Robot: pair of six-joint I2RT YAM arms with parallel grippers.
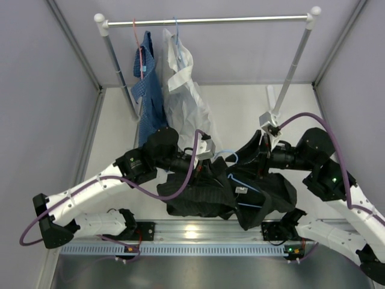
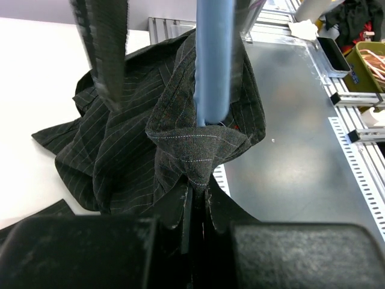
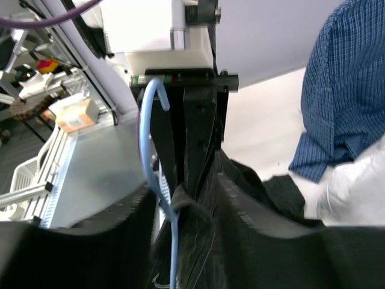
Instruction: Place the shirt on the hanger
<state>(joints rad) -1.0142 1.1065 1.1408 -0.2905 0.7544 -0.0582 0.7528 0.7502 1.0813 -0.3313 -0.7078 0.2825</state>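
The shirt (image 1: 201,195) lies bunched at the middle of the near edge of the surface (image 1: 240,114), and the wire of the hanger (image 1: 245,184) shows among its folds. The left pincer (image 2: 195,195) is closed tight on a fold of the shirt, just beside the hanger wire. The right pincer (image 3: 183,201) has its fingers apart on both sides of the hanger wire; whether they press it I cannot tell.

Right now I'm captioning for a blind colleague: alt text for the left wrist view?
The left gripper pinches a fold of the black pinstriped shirt, the light-blue hanger poking up from the cloth just beyond. The white table shows at left.
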